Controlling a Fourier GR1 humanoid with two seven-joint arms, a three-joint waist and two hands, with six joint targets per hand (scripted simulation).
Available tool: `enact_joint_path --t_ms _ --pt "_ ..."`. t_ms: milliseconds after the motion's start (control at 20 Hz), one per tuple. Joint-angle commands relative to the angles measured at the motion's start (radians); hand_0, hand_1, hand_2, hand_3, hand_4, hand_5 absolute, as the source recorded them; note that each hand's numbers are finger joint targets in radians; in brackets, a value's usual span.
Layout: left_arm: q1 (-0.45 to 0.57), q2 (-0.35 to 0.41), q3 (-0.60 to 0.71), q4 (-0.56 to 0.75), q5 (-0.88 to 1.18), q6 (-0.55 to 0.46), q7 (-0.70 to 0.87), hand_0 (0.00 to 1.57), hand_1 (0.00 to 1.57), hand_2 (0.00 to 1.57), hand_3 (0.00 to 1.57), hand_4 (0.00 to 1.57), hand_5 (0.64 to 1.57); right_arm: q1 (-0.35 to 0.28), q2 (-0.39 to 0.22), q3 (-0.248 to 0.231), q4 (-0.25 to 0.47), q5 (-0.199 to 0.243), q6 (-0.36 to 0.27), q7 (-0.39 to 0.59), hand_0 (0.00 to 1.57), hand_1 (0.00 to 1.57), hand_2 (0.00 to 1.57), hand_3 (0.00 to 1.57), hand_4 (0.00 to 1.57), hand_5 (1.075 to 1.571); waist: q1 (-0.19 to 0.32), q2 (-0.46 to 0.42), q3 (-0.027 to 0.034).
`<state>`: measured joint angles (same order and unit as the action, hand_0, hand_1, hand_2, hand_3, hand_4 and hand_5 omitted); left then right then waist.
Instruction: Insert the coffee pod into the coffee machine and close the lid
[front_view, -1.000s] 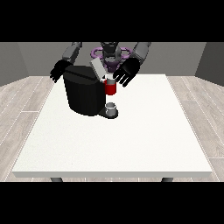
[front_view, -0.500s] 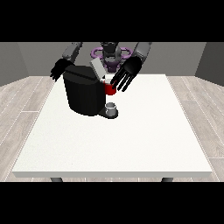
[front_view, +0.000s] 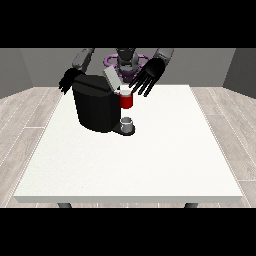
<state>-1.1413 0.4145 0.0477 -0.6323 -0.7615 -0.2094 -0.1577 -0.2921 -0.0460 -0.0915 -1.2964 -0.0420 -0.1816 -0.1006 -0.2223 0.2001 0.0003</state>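
A black coffee machine (front_view: 97, 106) stands on the white table (front_view: 150, 155) at the far left of its middle. Its grey lid (front_view: 111, 77) is tilted up and open. A red pod holder (front_view: 126, 100) juts from the machine's front, with a pale pod top (front_view: 124, 92) showing in it. A small grey cup (front_view: 127, 123) sits on the drip stand below. The hand at the view's right (front_view: 149, 74) hovers just above and right of the pod, fingers spread and straight, holding nothing. The hand at the view's left (front_view: 67, 81) hangs behind the machine's far left corner, partly hidden.
The robot's torso (front_view: 126, 62) is behind the table's far edge. The table's front half and right side show bare white surface. A grey wood floor surrounds the table.
The hand at the view's right has lifted up and away from the red pod holder, moving slightly right. The hand at the view's left and the machine have stayed put.
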Motion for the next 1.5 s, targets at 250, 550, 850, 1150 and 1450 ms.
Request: enact_joint_path --t_ms 250,550,850,1150,1450 --pt "0.084 -0.051 0.055 -0.036 0.079 -0.045 -0.006 0.00 0.00 0.00 0.00 0.00 1.571 0.054 -0.014 -0.037 0.036 -0.028 0.004 0.004 0.00 0.00 0.00 0.00 0.38 1.571 0.073 -0.123 -0.0002" --pt "0.228 -0.206 0.267 -0.029 0.349 -0.040 -0.043 0.00 0.00 0.00 0.00 0.26 1.571 0.162 -0.025 -0.063 0.054 -0.036 0.003 -0.004 0.00 0.00 0.00 0.00 0.43 1.571 0.166 -0.261 -0.0024" --pt "0.385 -0.284 0.289 -0.073 0.406 -0.003 -0.064 0.00 0.00 0.00 0.00 0.00 1.571 0.236 -0.038 -0.065 0.022 -0.063 0.049 0.000 0.00 0.00 0.00 0.00 0.45 1.571 0.192 -0.385 -0.0008" --pt "0.520 -0.322 0.314 -0.092 0.474 -0.031 -0.073 0.00 0.00 0.00 0.00 0.09 1.571 0.225 -0.094 -0.011 -0.063 -0.025 0.096 0.060 0.00 0.00 0.00 0.00 0.39 1.571 0.222 -0.438 -0.0010" --pt "0.621 -0.337 0.321 -0.128 0.521 -0.064 -0.088 0.00 0.00 0.00 0.00 0.00 1.571 0.163 -0.126 0.026 -0.158 -0.026 0.144 0.122 0.00 0.00 0.00 0.00 0.00 1.571 0.263 -0.474 -0.0009"
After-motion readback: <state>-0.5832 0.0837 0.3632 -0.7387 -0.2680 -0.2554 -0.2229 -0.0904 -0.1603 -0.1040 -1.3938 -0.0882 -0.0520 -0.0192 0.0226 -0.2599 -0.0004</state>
